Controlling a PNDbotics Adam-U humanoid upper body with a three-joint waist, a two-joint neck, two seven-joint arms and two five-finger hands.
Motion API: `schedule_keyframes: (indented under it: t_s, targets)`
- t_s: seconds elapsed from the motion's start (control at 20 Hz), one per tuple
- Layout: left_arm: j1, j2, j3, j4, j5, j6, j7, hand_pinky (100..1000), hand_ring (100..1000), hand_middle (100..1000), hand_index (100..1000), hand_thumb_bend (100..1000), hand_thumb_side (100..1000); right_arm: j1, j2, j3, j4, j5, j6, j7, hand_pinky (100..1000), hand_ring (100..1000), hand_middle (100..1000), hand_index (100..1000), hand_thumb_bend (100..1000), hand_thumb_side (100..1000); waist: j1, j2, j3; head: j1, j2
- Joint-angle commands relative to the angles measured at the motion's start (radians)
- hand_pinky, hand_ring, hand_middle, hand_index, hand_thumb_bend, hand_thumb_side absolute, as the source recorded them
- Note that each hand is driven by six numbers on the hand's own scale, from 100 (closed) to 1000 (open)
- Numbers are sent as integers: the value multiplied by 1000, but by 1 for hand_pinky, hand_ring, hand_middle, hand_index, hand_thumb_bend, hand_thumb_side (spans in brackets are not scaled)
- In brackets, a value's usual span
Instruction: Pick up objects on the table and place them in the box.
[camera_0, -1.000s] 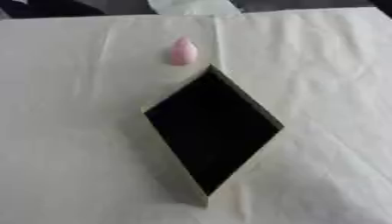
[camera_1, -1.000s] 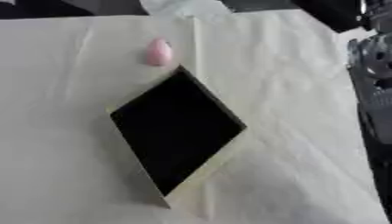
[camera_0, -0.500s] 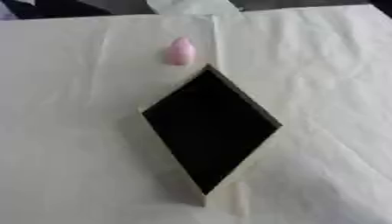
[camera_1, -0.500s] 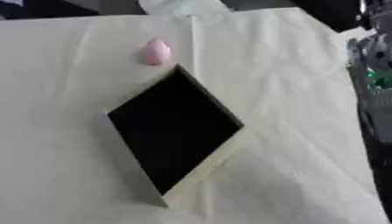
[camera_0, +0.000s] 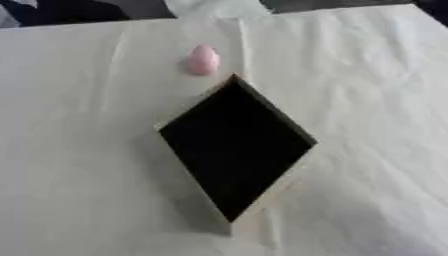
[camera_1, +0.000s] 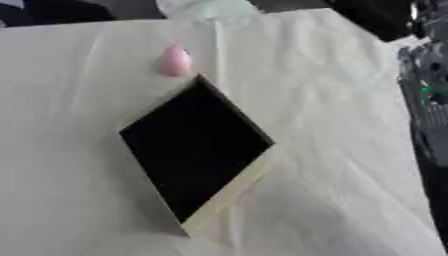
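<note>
Item 1: open box with pale cream walls and a black interior (camera_0: 234, 150). Set at the middle of the table, turned corner-on so that it reads as a diamond, one corner pointing to the far edge and the opposite corner toward the near edge. Interior too dark to show any contents. Pale outer wall visible along the near right side in the right eye view.

Item 2: small pink egg-shaped object (camera_0: 202, 60). Lying on the cloth just beyond the far corner of the box, slightly to its left; close to that corner, outside the box, with no contact discernible. Narrow end pointing away from the camera. Material not identifiable.

Item 3: table covered with a cream-white cloth (camera_0: 79, 150). Wrinkled, with soft folds running across the right half. Filling nearly the whole of both views.

Item 4: crumpled pale material (camera_1: 206, 7) at the far edge of the table, beyond the pink object. Nature not identifiable.

Item 5: dark machinery with a small green light (camera_1: 429, 90) along the right edge of the right eye view, beside the table. Blurred; not identifiable as a hand.

Hands: left and right both outside the two views; state of the fingers therefore impossible to tell. Nothing held over the table, nothing touching either the box or the pink object.
</note>
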Motion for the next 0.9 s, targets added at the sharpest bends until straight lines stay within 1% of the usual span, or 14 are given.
schedule_keyframes:
  t_s: [0.05,0.2,0.35,0.7,0.8,0.9]
  targets:
    - [-71,8,-51,69,-50,43,-50,707,741,771,814,100,747,-21,-5,0,-19,-8,-3,8,828,811,711,858,100,653,0,-23,-1,9,-1]
    - [-124,-25,-81,147,-98,72,-97,711,744,770,817,100,756,-23,-3,3,-19,-9,-4,11,828,811,711,858,100,653,1,-23,-3,13,-2]
    - [-165,-60,-91,229,-149,67,-148,713,746,772,822,100,760,-25,1,6,-19,-11,-4,15,828,810,711,858,100,653,2,-24,-2,16,-3]
    - [-216,-115,-114,395,-247,-20,-250,724,761,778,836,100,745,-30,4,11,-19,-14,-5,20,828,810,711,858,100,653,1,-22,-4,20,-1]
    - [-233,-126,-120,443,-273,-49,-279,732,773,785,840,100,709,-32,4,12,-19,-15,-5,21,828,811,711,858,100,653,0,-21,-6,21,-3]
    - [-253,-137,-124,489,-301,-78,-308,737,781,788,844,100,652,-33,4,12,-19,-15,-5,22,828,810,710,858,100,653,1,-20,-7,22,-4]
